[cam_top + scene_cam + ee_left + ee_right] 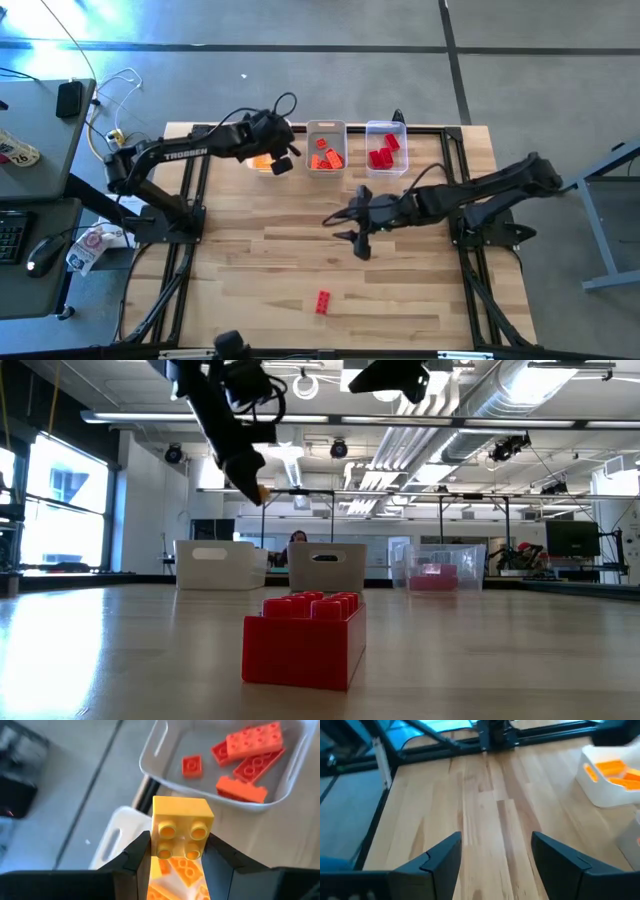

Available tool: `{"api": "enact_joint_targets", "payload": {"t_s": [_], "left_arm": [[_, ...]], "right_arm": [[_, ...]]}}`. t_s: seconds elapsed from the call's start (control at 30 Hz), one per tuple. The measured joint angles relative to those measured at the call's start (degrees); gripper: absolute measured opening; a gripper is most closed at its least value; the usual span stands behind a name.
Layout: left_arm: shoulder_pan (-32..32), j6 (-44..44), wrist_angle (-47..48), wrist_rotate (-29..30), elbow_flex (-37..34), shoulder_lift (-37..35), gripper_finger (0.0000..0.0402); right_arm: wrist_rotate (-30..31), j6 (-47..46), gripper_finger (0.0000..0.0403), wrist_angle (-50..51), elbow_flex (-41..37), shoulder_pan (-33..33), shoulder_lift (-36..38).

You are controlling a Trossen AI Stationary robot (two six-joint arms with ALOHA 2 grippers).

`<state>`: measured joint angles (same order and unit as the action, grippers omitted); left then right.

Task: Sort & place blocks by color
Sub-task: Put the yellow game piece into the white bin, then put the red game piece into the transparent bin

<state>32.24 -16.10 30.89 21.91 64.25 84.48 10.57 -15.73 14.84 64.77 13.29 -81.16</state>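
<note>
My left gripper is shut on a yellow-orange block above the white bin, where several more yellow-orange blocks lie. It shows at the table's far left in the high view. The grey bin holds orange-red blocks. The clear bin holds red blocks. One red block rests flat on the table near the front edge, studs up. My right gripper is open and empty above the table's middle. My left gripper pinches the yellow-orange block's two opposite side walls between its two fingers. The fingers slant down from above. The block is lifted clear above the white bin, its studded face toward the wrist camera.
The three bins stand in a row along the far edge. Bare wooden tabletop lies under and around my right gripper. The arms' black frames run along the table's left and right sides.
</note>
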Motion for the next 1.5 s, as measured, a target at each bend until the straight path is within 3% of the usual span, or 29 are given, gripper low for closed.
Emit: {"api": "enact_joint_targets", "payload": {"t_s": [0.57,1.13,1.5], "left_arm": [[8.7,8.6,4.2,-5.0,0.0,6.5,0.0122],[11.3,20.6,6.5,-5.7,0.0,7.7,0.0222],[10.4,24.1,11.7,-19.8,0.0,6.3,0.0221]], "right_arm": [[-13.0,11.4,0.0225,-8.0,0.0,0.3,-10.1],[-23.7,26.7,0.0225,-11.9,0.0,0.3,-20.8],[-29.2,37.1,0.0225,-12.9,0.0,0.3,-23.7]]}}
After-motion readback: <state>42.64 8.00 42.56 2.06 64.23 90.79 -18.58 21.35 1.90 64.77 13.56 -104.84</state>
